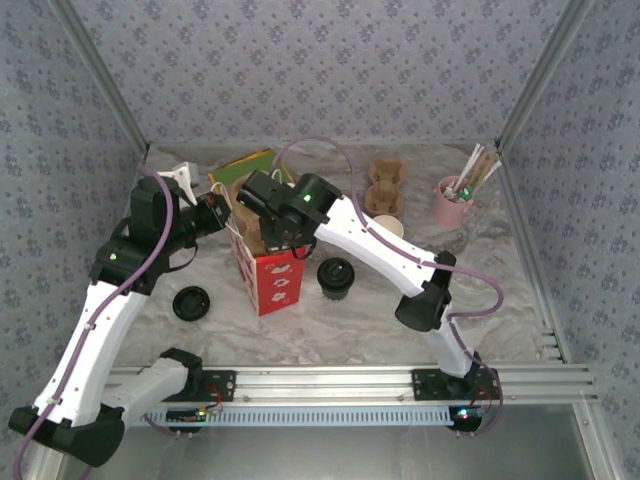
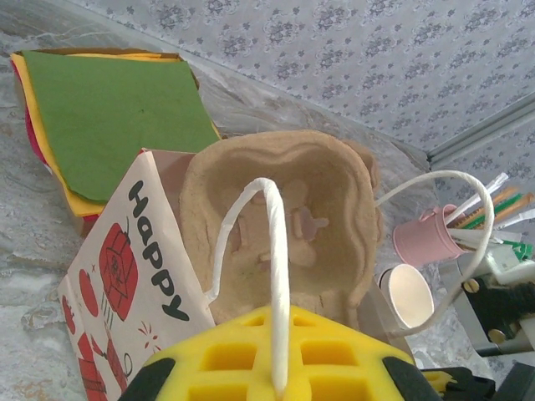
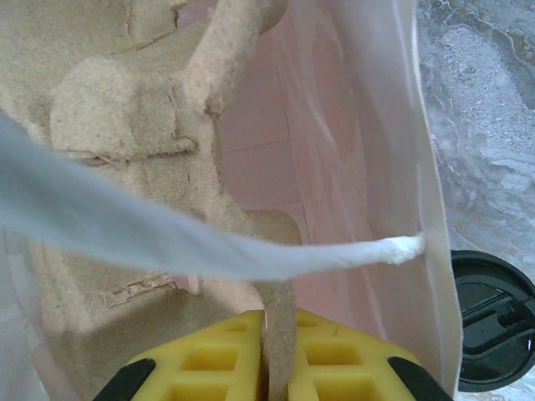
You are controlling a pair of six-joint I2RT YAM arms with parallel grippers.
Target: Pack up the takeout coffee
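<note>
**Pulp carrier is going into the bag; the coffee waits outside**

Red and white, the paper bag (image 1: 268, 285) stands upright in the middle of the table (image 1: 330, 335), with both arms gathered over its mouth. The step in hand looks like seating the moulded pulp carrier (image 2: 284, 209) inside the bag. It sits within the open top, more on edge than flat, and I judge it is not yet settled on the bottom. The takeout coffee (image 1: 336, 277), short with a dark ribbed sleeve, stands on the table just beside the bag's right side, apart from both grippers, so the packing proper is not yet done.

The next move calls for lowering the carrier until it lies level and then letting go. The right wrist must back out of the mouth without snagging a handle before it reaches for the cup, which must travel upright. The bag's mouth needs to be held open throughout.

The left arm (image 1: 95, 320) rises from its base and bends in toward the bag's rear left corner. The right arm (image 1: 385, 255) arches leftward over the bag, its wrist tipped down into the opening.

The left gripper (image 2: 280, 334) has its yellow fingers (image 2: 226, 355) pinched tight on the white twisted-paper handle (image 2: 272, 242). The right gripper (image 3: 272, 342) is clamped narrow on a thin rib of the carrier.
</note>
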